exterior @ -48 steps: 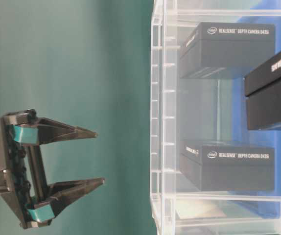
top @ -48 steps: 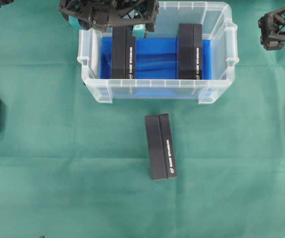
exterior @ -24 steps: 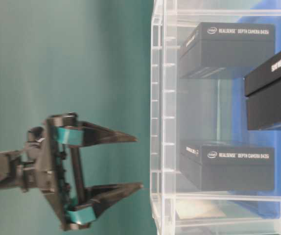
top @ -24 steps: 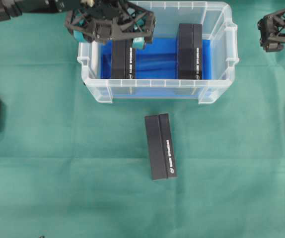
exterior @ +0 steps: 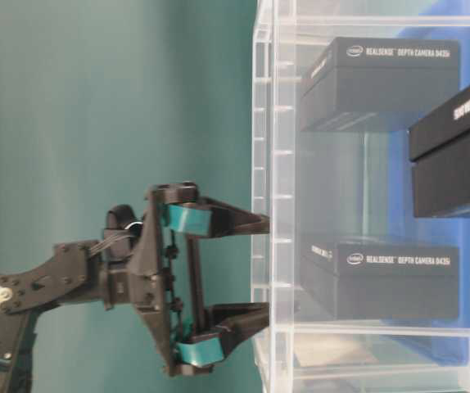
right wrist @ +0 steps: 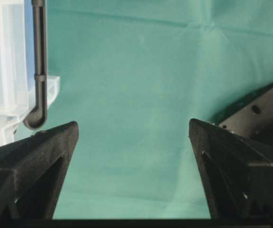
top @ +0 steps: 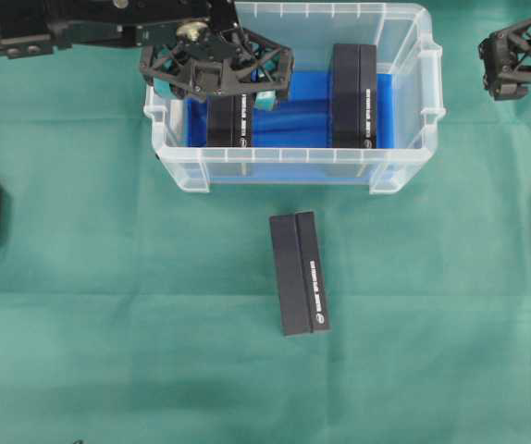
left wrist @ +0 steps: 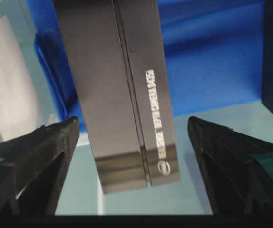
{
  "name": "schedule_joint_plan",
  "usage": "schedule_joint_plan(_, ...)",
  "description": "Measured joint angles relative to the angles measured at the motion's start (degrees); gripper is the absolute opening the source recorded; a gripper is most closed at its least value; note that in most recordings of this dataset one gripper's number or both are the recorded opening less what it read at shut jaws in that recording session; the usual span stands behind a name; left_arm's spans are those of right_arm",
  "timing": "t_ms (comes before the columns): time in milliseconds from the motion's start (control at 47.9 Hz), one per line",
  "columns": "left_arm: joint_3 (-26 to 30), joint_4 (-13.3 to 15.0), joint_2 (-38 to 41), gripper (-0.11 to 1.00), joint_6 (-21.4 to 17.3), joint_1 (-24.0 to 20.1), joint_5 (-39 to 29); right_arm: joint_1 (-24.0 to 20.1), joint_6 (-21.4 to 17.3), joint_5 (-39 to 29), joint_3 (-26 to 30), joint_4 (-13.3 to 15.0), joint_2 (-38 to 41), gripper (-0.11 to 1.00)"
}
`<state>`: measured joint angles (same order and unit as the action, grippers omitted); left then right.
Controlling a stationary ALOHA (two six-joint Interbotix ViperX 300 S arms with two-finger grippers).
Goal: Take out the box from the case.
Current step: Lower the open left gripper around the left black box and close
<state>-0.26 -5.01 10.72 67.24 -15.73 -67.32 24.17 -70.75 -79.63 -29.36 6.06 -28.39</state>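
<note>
The left hand (top: pixel 217 81) stands wide open and holds nothing. It hangs over the left end of the case (top: pixel 404 171), pointing down. In the left wrist view the left box (left wrist: pixel 120 95) lies between the two fingers (left wrist: pixel 36 156), below them, with a free gap on each side. This box stands on a long narrow side on the blue cloth (top: pixel 293 111) near the left wall of the case, its long sides running from the back wall to the front wall.

The box looks like stiff cardboard with a smooth dark skin, so I judge it light and rigid but a little slippery. The best hold seems across its two long sides, near the middle.

A second box (top: pixel 353 92) lies near the right wall. A third box (top: pixel 301 273) lies on the surface in front of the case. The right hand (top: pixel 515 55), open and empty, waits near the back right corner of the surface.
</note>
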Motion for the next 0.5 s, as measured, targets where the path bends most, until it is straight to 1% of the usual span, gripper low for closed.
schedule_joint_plan(501,-4.1,0.1,1.1,0.94,0.4,-0.4,4.0,-0.8,0.0,1.0,0.0,-0.4,0.0,0.92)
